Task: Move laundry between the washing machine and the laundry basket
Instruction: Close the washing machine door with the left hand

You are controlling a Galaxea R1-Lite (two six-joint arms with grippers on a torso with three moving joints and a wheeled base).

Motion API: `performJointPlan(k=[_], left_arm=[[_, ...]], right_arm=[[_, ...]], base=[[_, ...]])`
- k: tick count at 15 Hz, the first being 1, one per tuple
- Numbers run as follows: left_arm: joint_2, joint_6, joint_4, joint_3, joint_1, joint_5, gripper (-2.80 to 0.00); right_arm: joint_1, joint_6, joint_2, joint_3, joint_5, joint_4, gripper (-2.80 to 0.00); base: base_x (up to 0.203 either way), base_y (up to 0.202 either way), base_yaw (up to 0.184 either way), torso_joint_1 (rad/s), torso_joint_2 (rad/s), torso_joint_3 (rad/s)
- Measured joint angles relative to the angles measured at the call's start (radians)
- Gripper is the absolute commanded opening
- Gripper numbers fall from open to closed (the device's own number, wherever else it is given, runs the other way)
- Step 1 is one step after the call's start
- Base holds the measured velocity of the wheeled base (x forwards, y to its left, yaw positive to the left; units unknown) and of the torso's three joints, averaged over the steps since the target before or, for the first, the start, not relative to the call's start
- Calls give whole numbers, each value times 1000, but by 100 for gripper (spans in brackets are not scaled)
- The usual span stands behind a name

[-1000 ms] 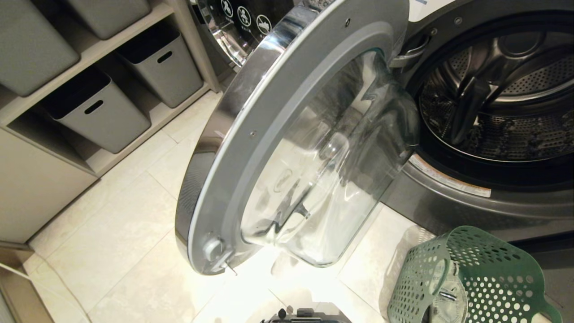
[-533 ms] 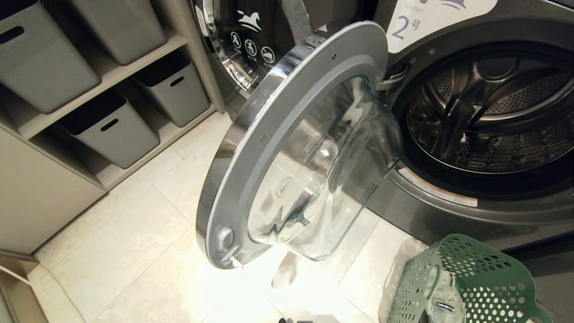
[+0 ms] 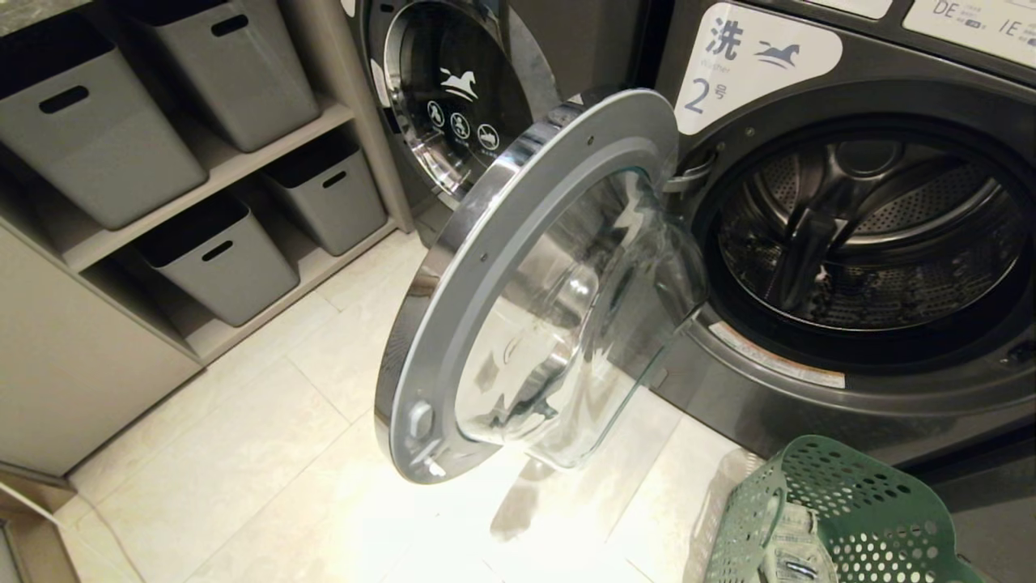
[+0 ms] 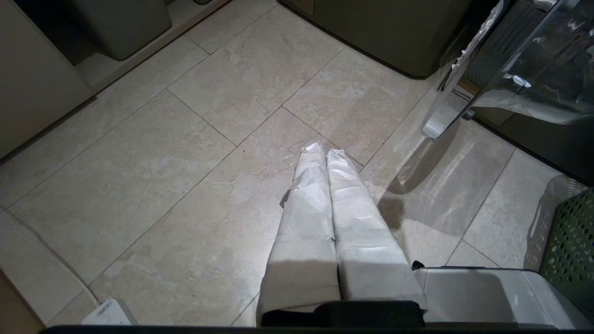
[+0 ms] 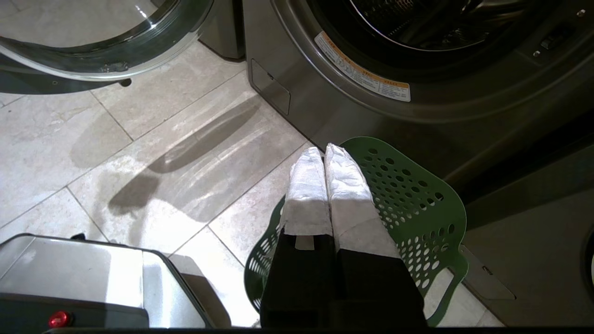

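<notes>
The washing machine (image 3: 809, 413) tagged "2" stands at the right with its round glass door (image 3: 526, 283) swung wide open. Only bare metal shows in its drum (image 3: 866, 235). The green laundry basket (image 3: 858, 502) sits on the floor just in front of the machine. A bit of the pale laundry (image 3: 797, 551) shows inside it. Neither arm is in the head view. My left gripper (image 4: 325, 150) is shut and empty over bare floor tiles. My right gripper (image 5: 323, 149) is shut and empty above the basket's rim (image 5: 417, 195), hiding the inside.
Grey storage bins (image 3: 218, 259) fill shelves at the left. A second washer (image 3: 461, 97) stands behind the open door. My base (image 5: 69, 273) is low beside the basket. A white box with a cable (image 4: 109, 313) lies on the floor at the left.
The head view has tilted upward, so the whole scene has slid down and the "2" tag has come into view. The base's front edge has left the picture. Door and basket have not moved.
</notes>
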Motion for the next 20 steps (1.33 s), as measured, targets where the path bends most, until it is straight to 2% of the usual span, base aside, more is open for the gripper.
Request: performJointPlan(k=[8, 20], left_arm=[[0, 0, 1, 0, 0, 0, -280], [0, 0, 1, 0, 0, 0, -280]], right_arm=[[0, -1, 0, 0, 1, 0, -280], [0, -1, 0, 0, 1, 0, -280]], base=[[0, 3, -16, 1, 0, 3], [-1, 8, -174, 2, 2, 3]])
